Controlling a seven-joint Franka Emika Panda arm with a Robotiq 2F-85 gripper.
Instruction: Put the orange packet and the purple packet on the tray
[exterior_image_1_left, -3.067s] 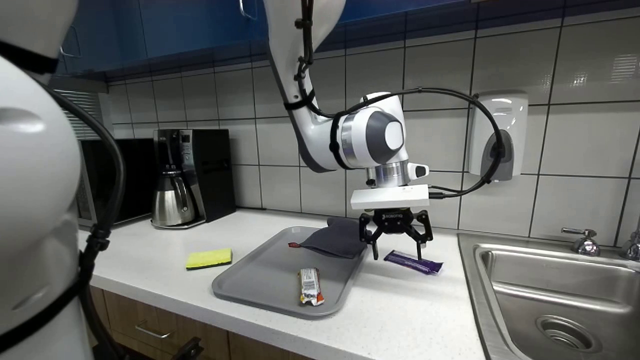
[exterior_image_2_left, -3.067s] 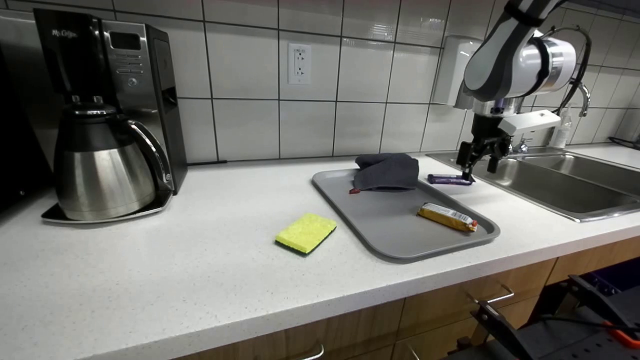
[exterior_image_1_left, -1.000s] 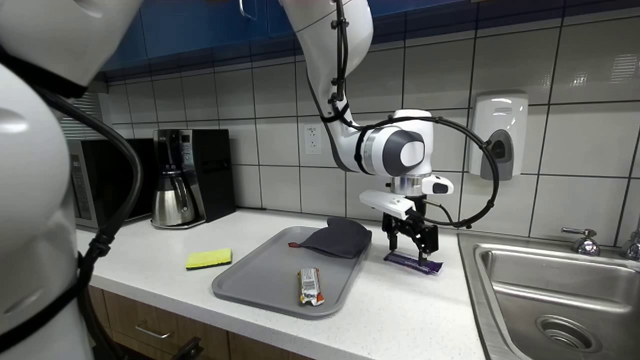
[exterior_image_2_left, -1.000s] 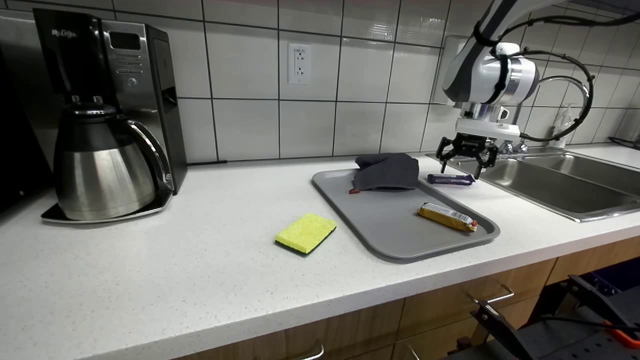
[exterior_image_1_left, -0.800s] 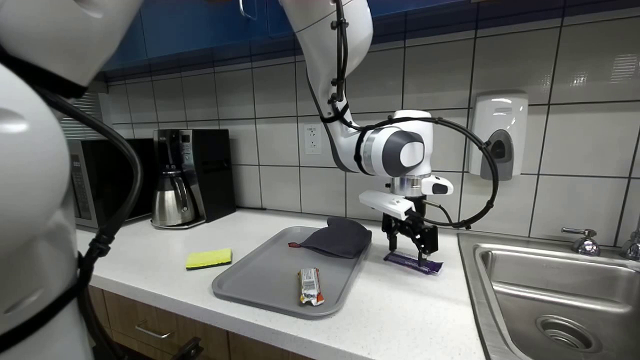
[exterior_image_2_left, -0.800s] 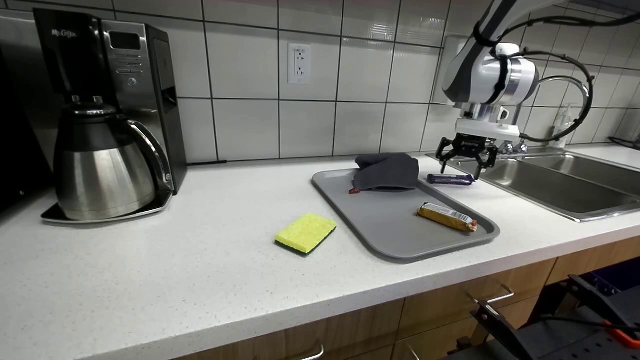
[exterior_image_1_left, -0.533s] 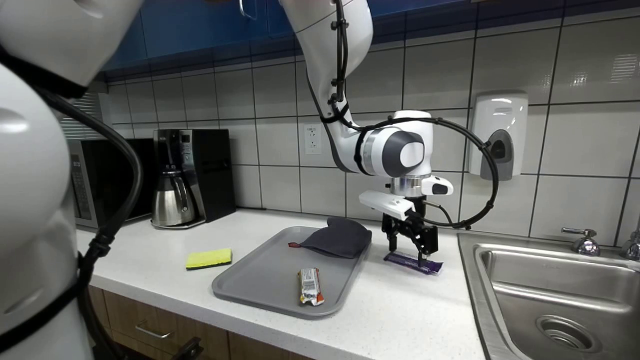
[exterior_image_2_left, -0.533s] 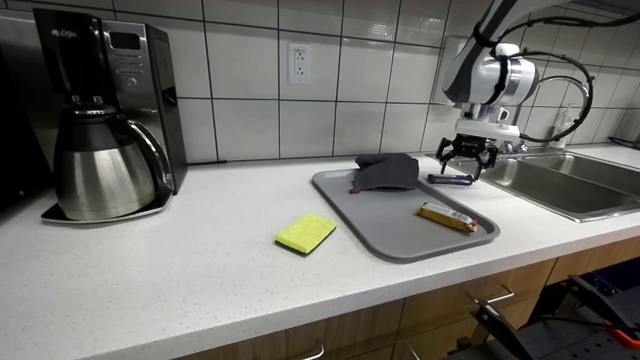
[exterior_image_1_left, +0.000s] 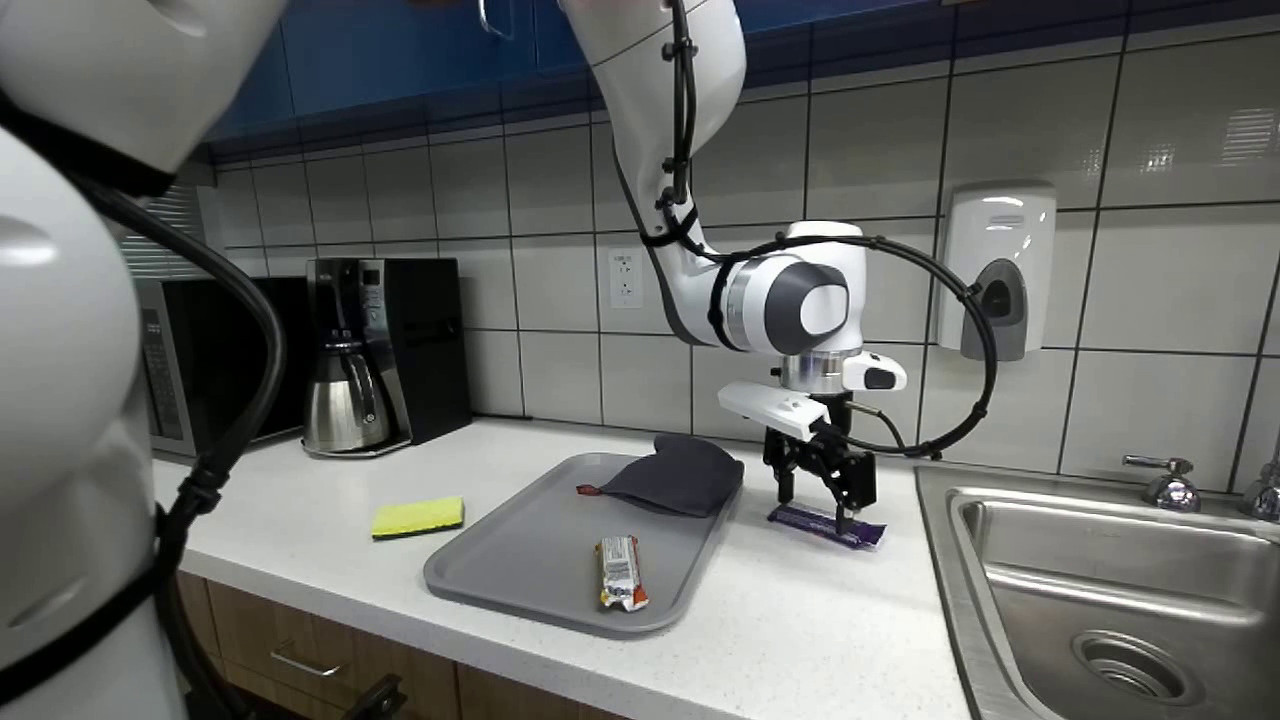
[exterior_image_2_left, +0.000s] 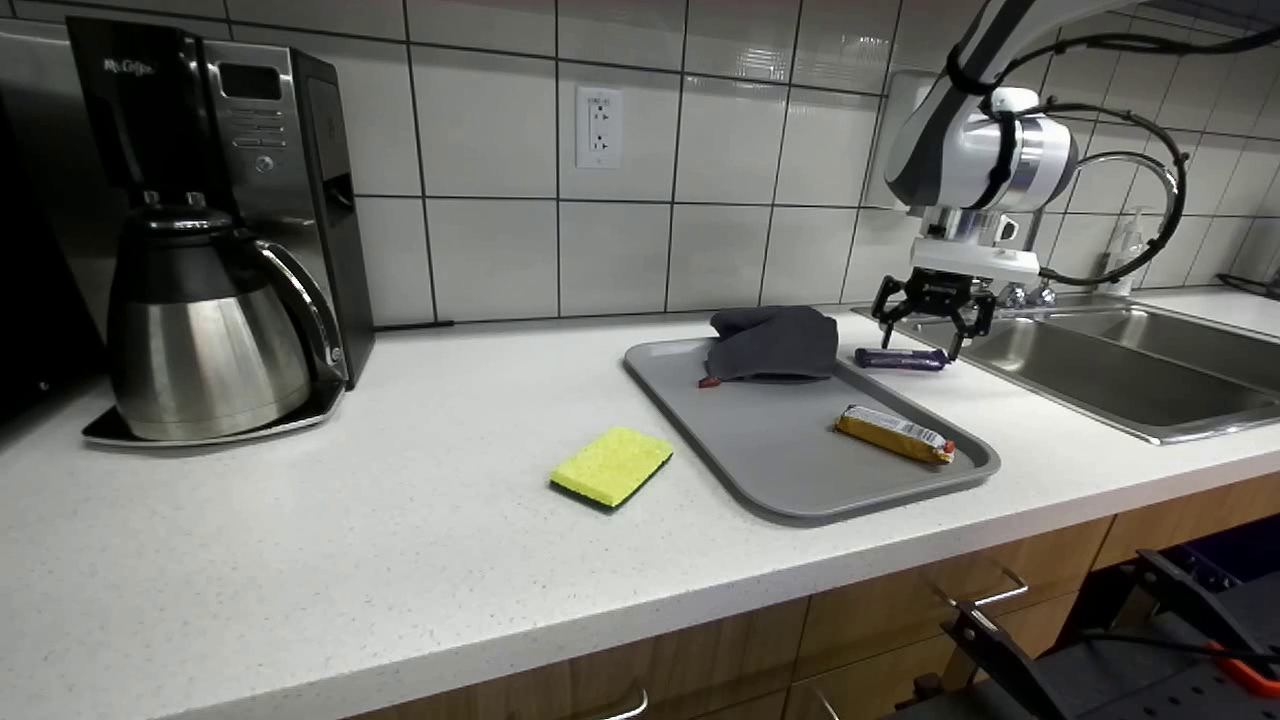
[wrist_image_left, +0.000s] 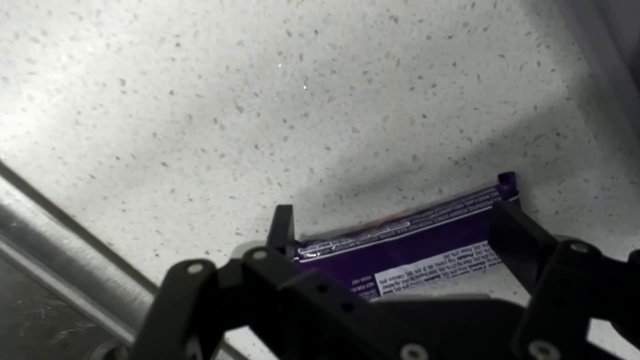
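Note:
The purple packet (exterior_image_1_left: 866, 534) lies flat on the white counter between the tray and the sink; it also shows in an exterior view (exterior_image_2_left: 900, 359) and the wrist view (wrist_image_left: 400, 252). My gripper (exterior_image_1_left: 815, 508) is open and low over it, also in an exterior view (exterior_image_2_left: 920, 347). In the wrist view the fingers (wrist_image_left: 392, 215) stand far apart near the packet's two ends, along its length; contact cannot be told. The orange packet (exterior_image_1_left: 621, 570) lies on the grey tray (exterior_image_1_left: 520, 565) near its front right corner; both show in an exterior view, packet (exterior_image_2_left: 893, 433) and tray (exterior_image_2_left: 770, 450).
A dark grey cloth mitt (exterior_image_1_left: 680, 475) lies on the tray's back edge, close to my gripper. The steel sink (exterior_image_1_left: 1120, 560) is right of the purple packet. A yellow sponge (exterior_image_2_left: 612, 466) lies left of the tray. A coffee maker (exterior_image_2_left: 225, 200) stands further left.
Compared with about three seconds ago, my gripper has turned about its vertical axis and shifted over the purple packet. Over the last second it is nearly still. The packets have not moved.

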